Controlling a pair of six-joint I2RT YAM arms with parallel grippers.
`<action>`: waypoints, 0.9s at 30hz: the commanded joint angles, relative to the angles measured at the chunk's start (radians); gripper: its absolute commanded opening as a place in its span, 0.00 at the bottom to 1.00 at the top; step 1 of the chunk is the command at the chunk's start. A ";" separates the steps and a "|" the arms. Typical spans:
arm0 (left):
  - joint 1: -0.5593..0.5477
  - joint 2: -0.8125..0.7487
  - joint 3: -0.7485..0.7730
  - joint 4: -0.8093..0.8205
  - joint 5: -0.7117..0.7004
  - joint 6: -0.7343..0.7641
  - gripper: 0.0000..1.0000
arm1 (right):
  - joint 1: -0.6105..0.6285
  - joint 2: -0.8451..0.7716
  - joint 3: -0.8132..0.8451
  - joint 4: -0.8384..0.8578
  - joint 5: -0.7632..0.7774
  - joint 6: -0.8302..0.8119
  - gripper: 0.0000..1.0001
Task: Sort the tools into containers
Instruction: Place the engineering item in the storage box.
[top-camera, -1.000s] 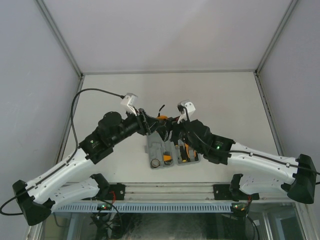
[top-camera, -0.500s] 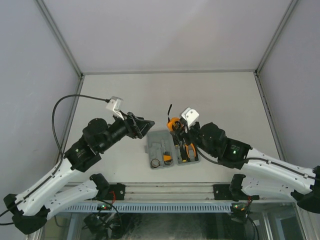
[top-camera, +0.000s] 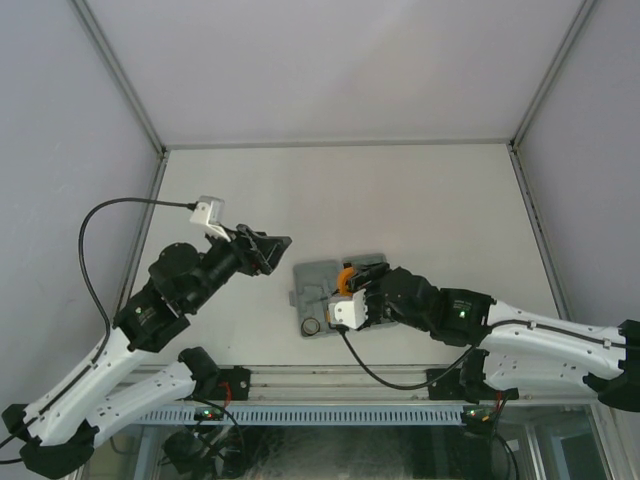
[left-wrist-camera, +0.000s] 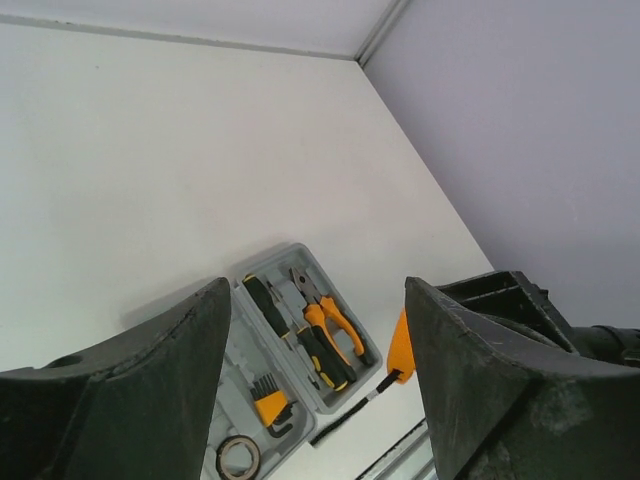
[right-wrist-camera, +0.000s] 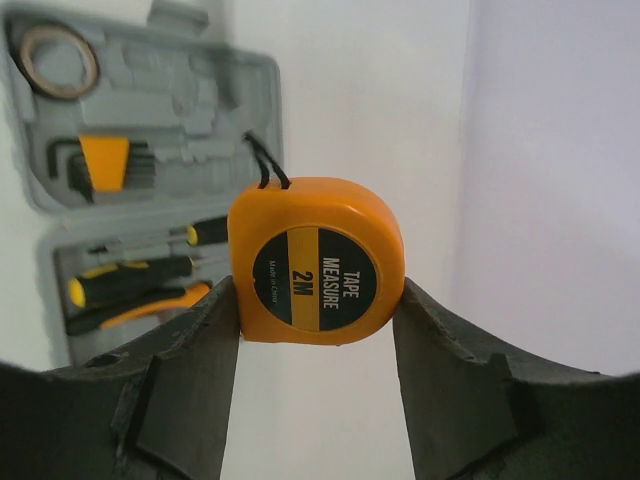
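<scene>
1 tool case (top-camera: 318, 283) open, mid near edge of tabletop | inside: 2 screwdrivers (right-wrist-camera: 130, 280), 1 pliers (left-wrist-camera: 325, 315), 1 hex-key set (right-wrist-camera: 103, 163), 1 ring (right-wrist-camera: 58, 60) | right gripper (right-wrist-camera: 316, 325) grasping 1 tape measure (right-wrist-camera: 318, 260) over case | left gripper (left-wrist-camera: 315, 300) spread, empty

pliers (left-wrist-camera: 322, 312) beside screwdrivers (left-wrist-camera: 265, 298) in case (right-wrist-camera: 200, 90), ring (left-wrist-camera: 238, 455) beside hex keys (left-wrist-camera: 268, 400)

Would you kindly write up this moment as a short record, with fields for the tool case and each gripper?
Case: open, lying flat
One half: pliers, two screwdrivers
Other half: hex-key set, ring
Right gripper: closed on the tape measure, holding it above the case
Left gripper: open, empty, raised to the left of the case
Not yet in the case: tape measure
</scene>
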 joint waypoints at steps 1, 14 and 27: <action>0.006 0.026 0.069 0.015 0.055 0.043 0.74 | 0.017 0.013 0.000 0.016 0.121 -0.225 0.00; 0.003 0.156 0.017 0.195 0.456 0.038 0.73 | 0.028 -0.081 0.004 0.160 -0.041 -0.201 0.00; -0.047 0.266 0.079 0.155 0.476 0.078 0.73 | 0.008 -0.077 0.046 0.160 -0.060 -0.133 0.00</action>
